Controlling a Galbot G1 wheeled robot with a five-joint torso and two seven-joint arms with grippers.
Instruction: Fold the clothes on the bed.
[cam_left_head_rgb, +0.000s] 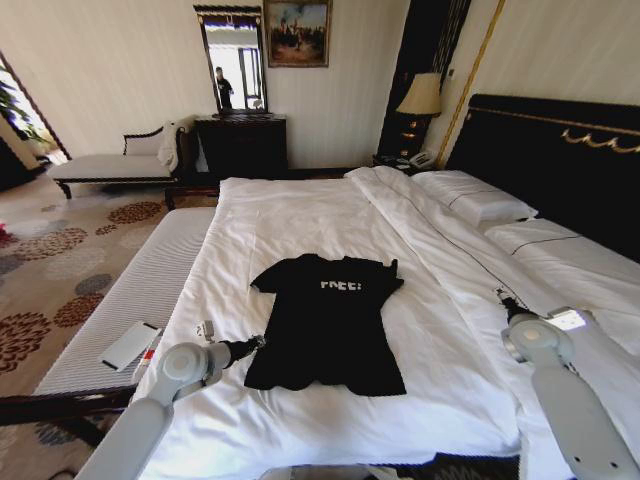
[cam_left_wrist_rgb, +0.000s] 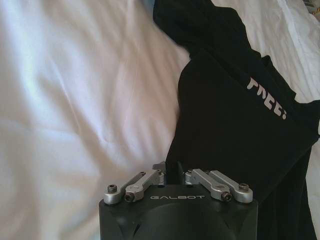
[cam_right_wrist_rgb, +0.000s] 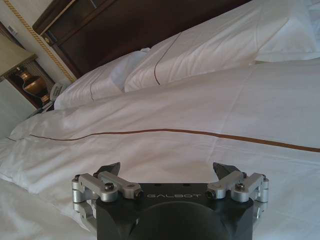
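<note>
A black T-shirt (cam_left_head_rgb: 327, 325) is laid flat near the middle of the bed (cam_left_head_rgb: 300, 215), on the white duvet (cam_left_head_rgb: 440, 330), with its collar toward the far side and its hem toward the near edge. White lettering (cam_left_wrist_rgb: 266, 97) is seen across its chest. The left gripper (cam_left_head_rgb: 255, 342) is held low at the shirt's left side edge, about midway between the sleeve and the hem corner. In the left wrist view its fingers (cam_left_wrist_rgb: 161, 172) are drawn together, and black fabric is seen pinched between them. The right gripper (cam_left_head_rgb: 503, 299) is held above the duvet on the right side of the bed, well apart from the shirt. Its fingers (cam_right_wrist_rgb: 111, 171) are spread wide and nothing is held. Two white pillows (cam_left_head_rgb: 478, 197) are set against the dark headboard (cam_left_head_rgb: 545, 150) at the far right.
</note>
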